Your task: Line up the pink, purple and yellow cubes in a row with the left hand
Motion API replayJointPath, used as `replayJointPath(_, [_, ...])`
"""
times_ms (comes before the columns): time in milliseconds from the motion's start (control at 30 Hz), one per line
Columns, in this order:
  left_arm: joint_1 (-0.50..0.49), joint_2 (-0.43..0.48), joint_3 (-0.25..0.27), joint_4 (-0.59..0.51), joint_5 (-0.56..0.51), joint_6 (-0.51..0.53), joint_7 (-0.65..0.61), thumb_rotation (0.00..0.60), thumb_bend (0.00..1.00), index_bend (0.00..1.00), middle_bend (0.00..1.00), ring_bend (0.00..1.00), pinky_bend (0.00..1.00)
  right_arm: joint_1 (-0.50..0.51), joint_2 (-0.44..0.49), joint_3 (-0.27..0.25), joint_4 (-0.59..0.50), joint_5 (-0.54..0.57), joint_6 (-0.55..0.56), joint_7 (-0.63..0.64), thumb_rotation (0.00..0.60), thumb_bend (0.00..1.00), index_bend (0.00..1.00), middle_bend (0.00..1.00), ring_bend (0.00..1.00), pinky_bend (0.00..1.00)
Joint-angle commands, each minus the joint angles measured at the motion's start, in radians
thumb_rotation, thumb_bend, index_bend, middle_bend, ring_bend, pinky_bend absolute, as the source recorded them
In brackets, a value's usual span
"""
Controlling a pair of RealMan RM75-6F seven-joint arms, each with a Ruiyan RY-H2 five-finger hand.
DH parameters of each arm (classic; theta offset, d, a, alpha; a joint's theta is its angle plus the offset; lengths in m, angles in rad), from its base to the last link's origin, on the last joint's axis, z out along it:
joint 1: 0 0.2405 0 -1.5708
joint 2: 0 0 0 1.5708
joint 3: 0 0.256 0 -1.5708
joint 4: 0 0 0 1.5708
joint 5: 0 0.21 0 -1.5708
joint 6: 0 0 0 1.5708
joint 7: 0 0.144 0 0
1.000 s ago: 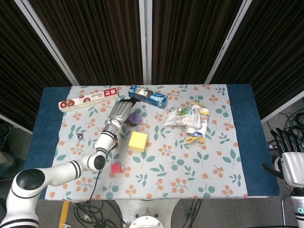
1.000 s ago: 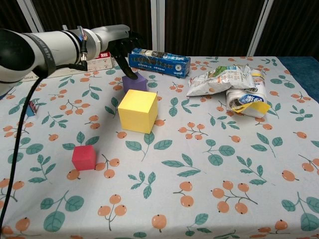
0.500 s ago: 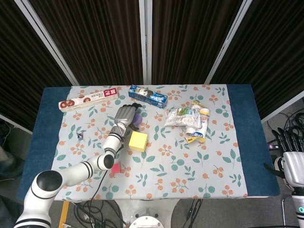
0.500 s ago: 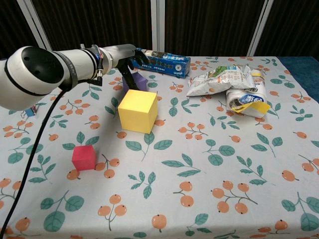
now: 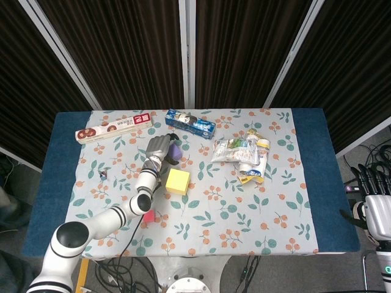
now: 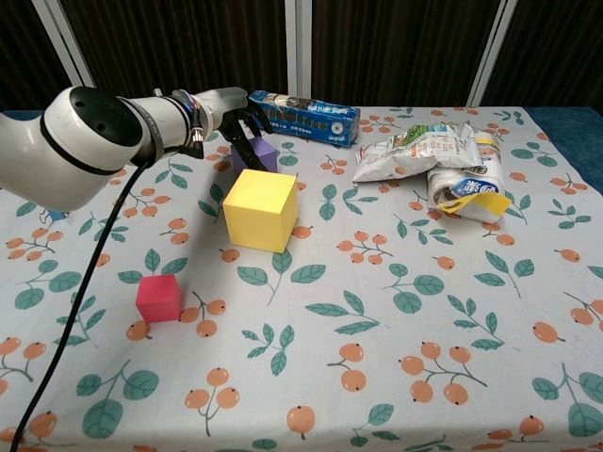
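In the chest view, the pink cube is seen nearest, at lower left of the frame, well apart from the others and not yet in any row. Above it, left of centre, the yellow cube stands, with the purple cube just behind it. The left hand is draped over the purple cube, presumably to grasp it; whether the fingers are closed on it cannot be told. The right hand is parked open at the head view's right edge, being unneeded.
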Motion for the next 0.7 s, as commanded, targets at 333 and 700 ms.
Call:
replayJointPath(333, [0.004, -0.036, 0.016, 0.066, 0.112, 0.014, -0.012, 0.6, 0.16, 0.52, 0.55, 0.41, 0.29, -0.003, 0.005, 0.0, -0.005, 0.001, 0.004, 0.0, 0.6, 0.03, 0.0, 0.04, 0.0, 0.0])
replayJointPath(700, [0.097, 0.164, 0.044, -0.206, 0.382, 0.074, -0.171, 0.6, 0.24, 0.57, 0.59, 0.45, 0.3, 0.003, 0.004, 0.002, -0.008, -0.01, 0.005, 0.0, 0.6, 0.03, 0.0, 0.04, 0.0, 0.0])
